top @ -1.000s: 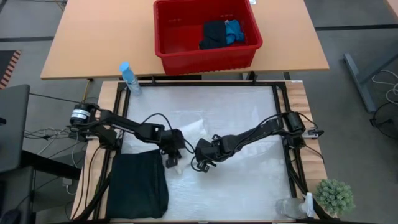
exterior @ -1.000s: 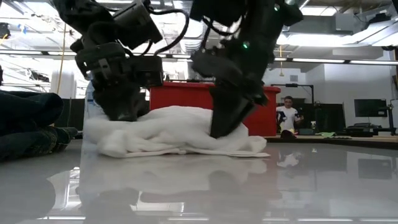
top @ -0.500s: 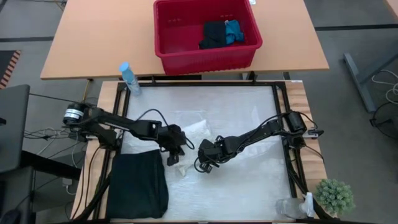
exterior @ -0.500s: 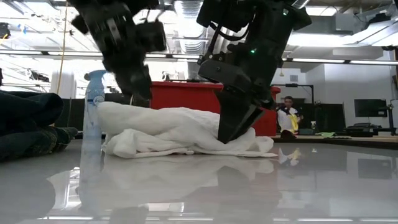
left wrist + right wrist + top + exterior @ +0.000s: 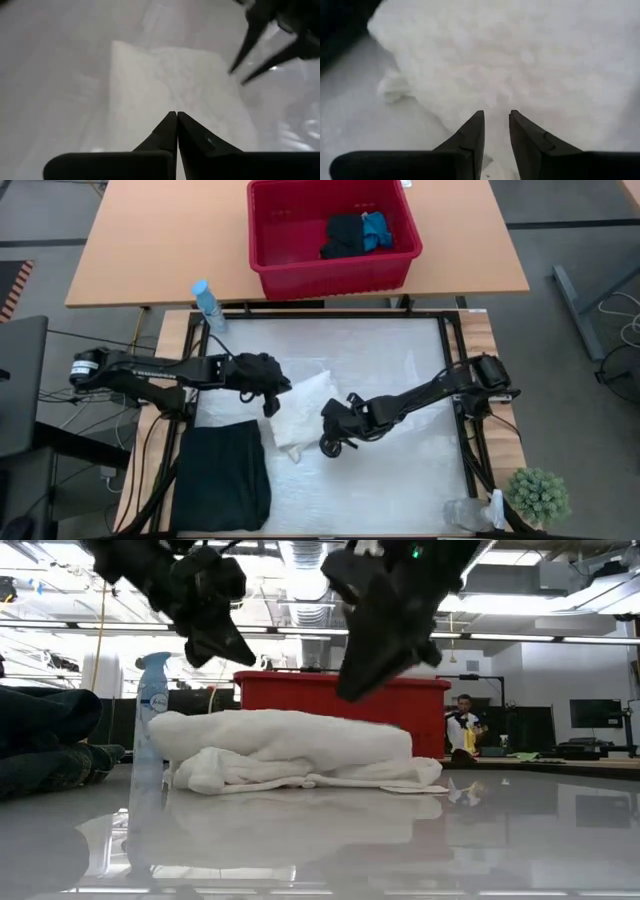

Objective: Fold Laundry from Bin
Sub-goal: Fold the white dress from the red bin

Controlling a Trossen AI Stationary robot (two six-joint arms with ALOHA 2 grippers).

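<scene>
Folding the white garment (image 5: 303,412) at table centre: both grippers hang clear of it. Left gripper (image 5: 268,402) is pinched closed, empty; right gripper (image 5: 330,442) slightly parted, empty. Regrip opposite edges evenly before the next fold.

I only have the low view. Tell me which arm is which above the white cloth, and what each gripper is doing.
Observer: From above, the left gripper is at the white cloth's left edge; the right gripper is at its right edge.
Operator: Report the fingers.
Observer: The left wrist view shows its fingers pressed together, holding nothing. The right wrist view shows the right pair slightly apart with nothing between them, above the cloth.
Operator: Say what else is folded.
Observer: A folded black garment lies at the table's front left corner.
Operator: Check the bin.
Observer: The red bin holds a black item and a blue one.
</scene>
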